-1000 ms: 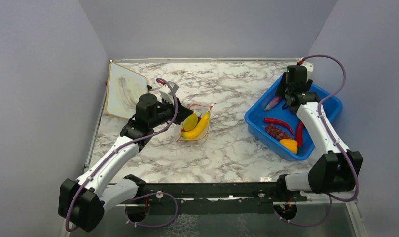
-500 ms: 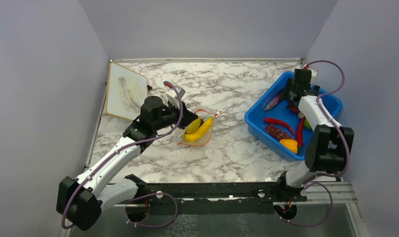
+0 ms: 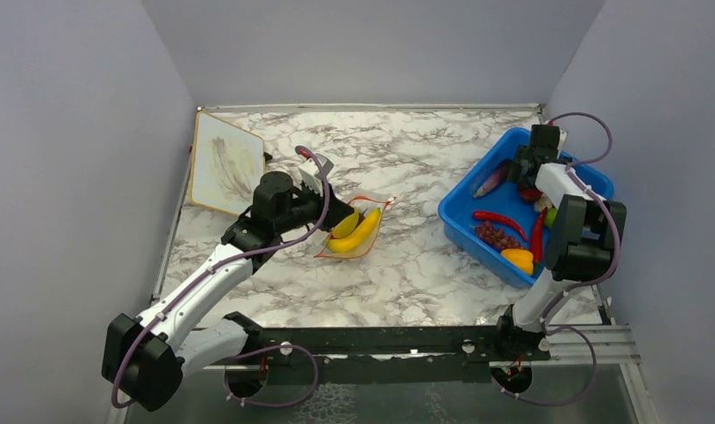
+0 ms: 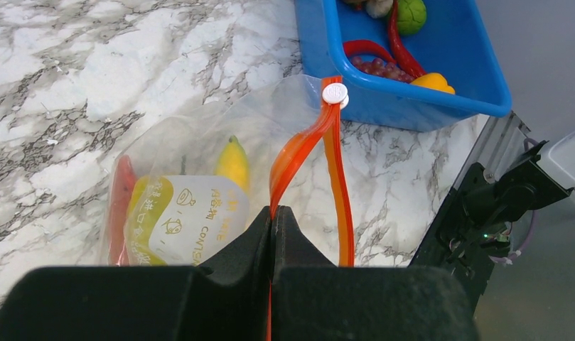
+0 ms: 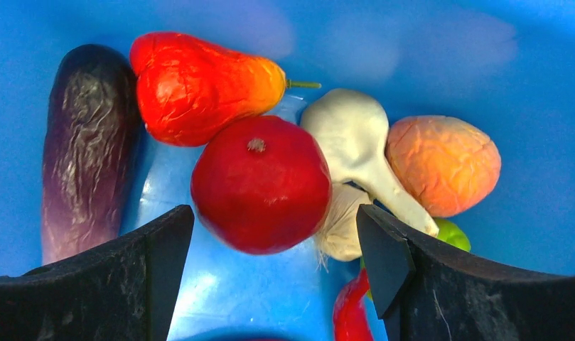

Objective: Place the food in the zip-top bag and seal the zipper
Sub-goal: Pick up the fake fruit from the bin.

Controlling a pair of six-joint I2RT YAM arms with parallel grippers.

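Note:
The clear zip-top bag [image 3: 353, 231] lies mid-table with a yellow banana [image 3: 361, 231] and another yellow piece inside; in the left wrist view the bag [image 4: 199, 142] shows the banana [image 4: 232, 162]. My left gripper [image 3: 336, 215] is shut on the orange-red zipper [image 4: 298, 153] strip at the bag's mouth, which stands open. My right gripper [image 5: 273, 259] is open inside the blue bin [image 3: 464, 208], jaws either side of and just short of a red round fruit [image 5: 261, 183]. Beside it lie a purple eggplant [image 5: 85, 142], a red-orange pear-shaped fruit [image 5: 199, 85], a white garlic [image 5: 355, 142] and an orange piece [image 5: 444, 163].
The bin also holds red chilies [image 3: 499, 221], grapes [image 3: 497, 237], a yellow-orange piece [image 3: 519, 258] and a green piece [image 5: 451, 233]. A white board [image 3: 223, 163] leans at the table's back left. Grey walls close in on the sides and back.
My right arm has folded back and lowered its gripper into the bin's far end, over the red fruit. My left gripper shifted right with the bag's mouth, then held still.

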